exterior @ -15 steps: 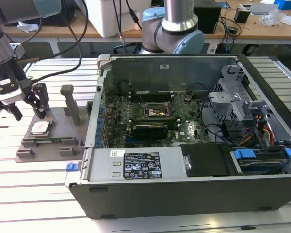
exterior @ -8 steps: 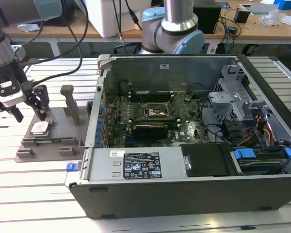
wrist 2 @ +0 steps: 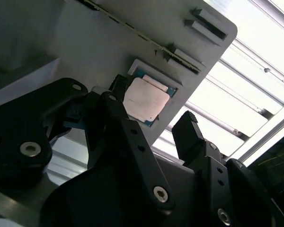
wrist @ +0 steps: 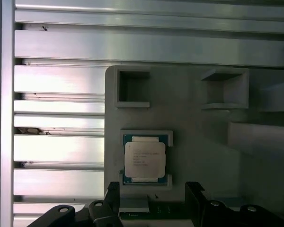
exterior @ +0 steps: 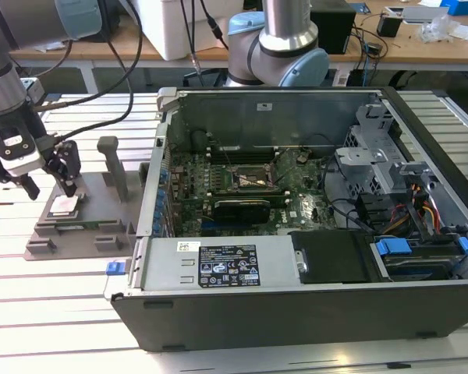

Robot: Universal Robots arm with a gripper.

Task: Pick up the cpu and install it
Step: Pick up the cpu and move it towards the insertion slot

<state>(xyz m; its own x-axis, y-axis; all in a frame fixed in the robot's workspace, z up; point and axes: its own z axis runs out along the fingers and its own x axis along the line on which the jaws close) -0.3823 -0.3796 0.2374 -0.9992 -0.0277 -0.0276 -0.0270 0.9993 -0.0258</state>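
Slatted aluminium table [exterior: 47, 312], exterior view's left of the computer case [exterior: 296, 312] — the cpu [wrist: 145, 159] sits located in a grey holder [exterior: 92, 199] recess, the gripper [exterior: 51, 189] hanging just above, fingers [wrist 2: 187, 135] apart to straddle it.

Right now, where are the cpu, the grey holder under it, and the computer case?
cpu [wrist: 145, 160]: first wrist view, middle of its silvery metal top.
grey holder [wrist: 194, 142]: first wrist view, bare flat surface beside the cpu's pocket.
computer case [exterior: 312, 315]: exterior view, its dark near side wall.
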